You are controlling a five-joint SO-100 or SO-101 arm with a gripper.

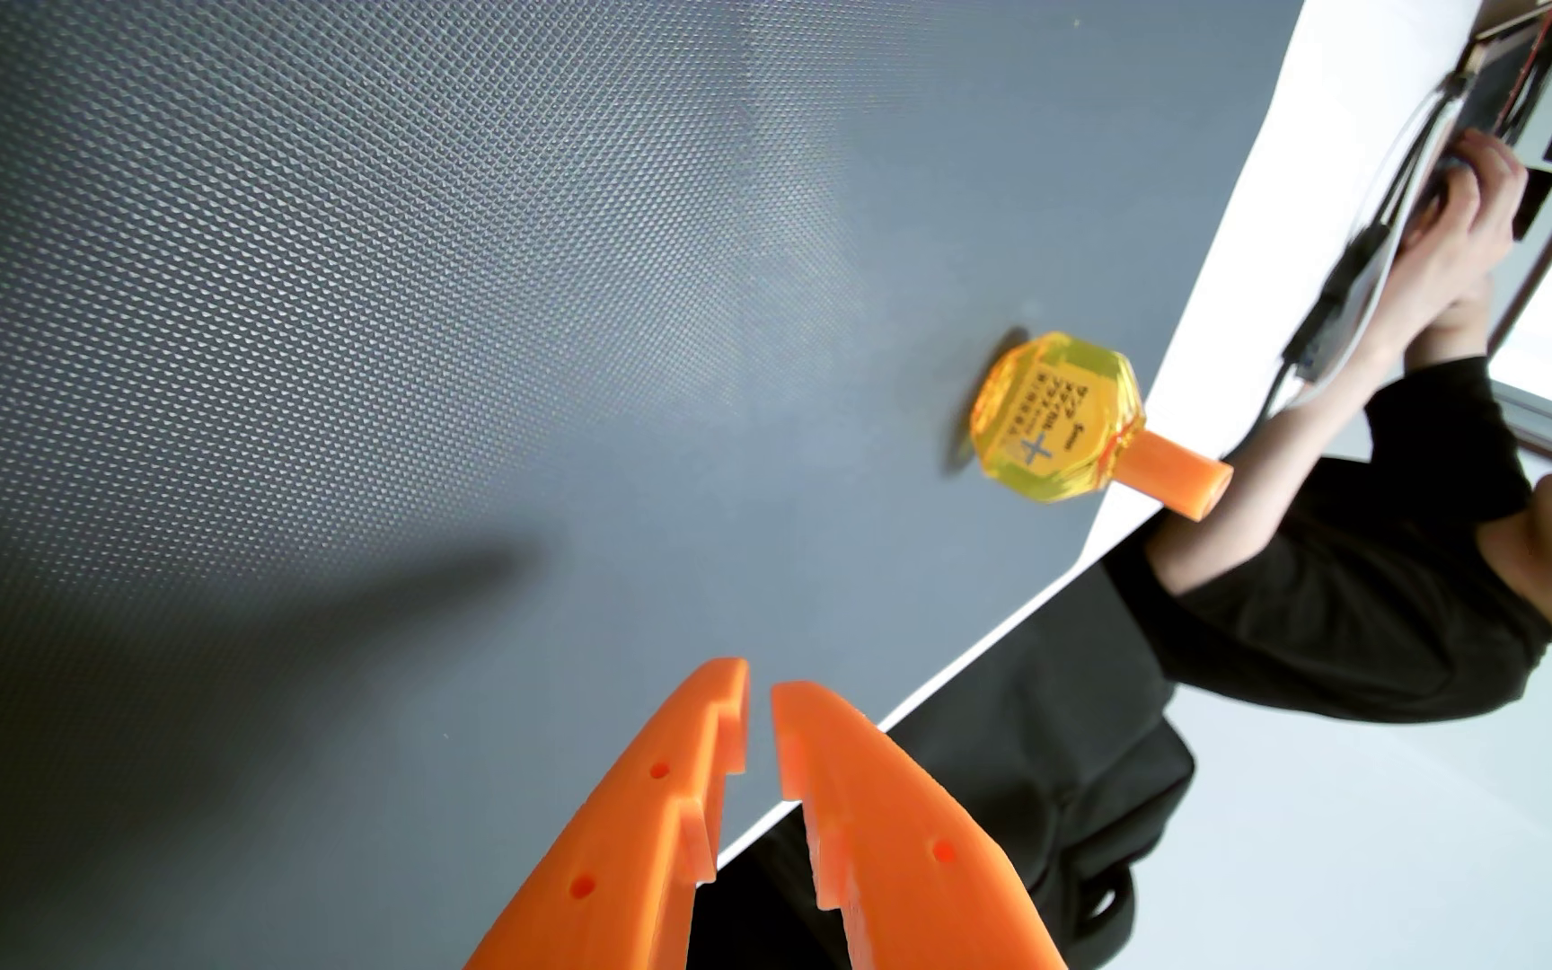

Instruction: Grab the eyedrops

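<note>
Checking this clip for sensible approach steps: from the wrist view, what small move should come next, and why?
Probably widen the jaws and advance toward the eyedrop bottle. The gripper is well short of it, empty, its jaws nearly together with a gap narrower than the bottle's yellow body. The bottle stands near the dark mat's edge, orange cap pointing away from the mat.

In my wrist view the eyedrops (pixel 1054 420) stand on the mat (pixel 474 326) near its right edge, well beyond my pincer (pixel 759 698); a person (pixel 1369 560) sits right of the table (pixel 1295 168).
</note>
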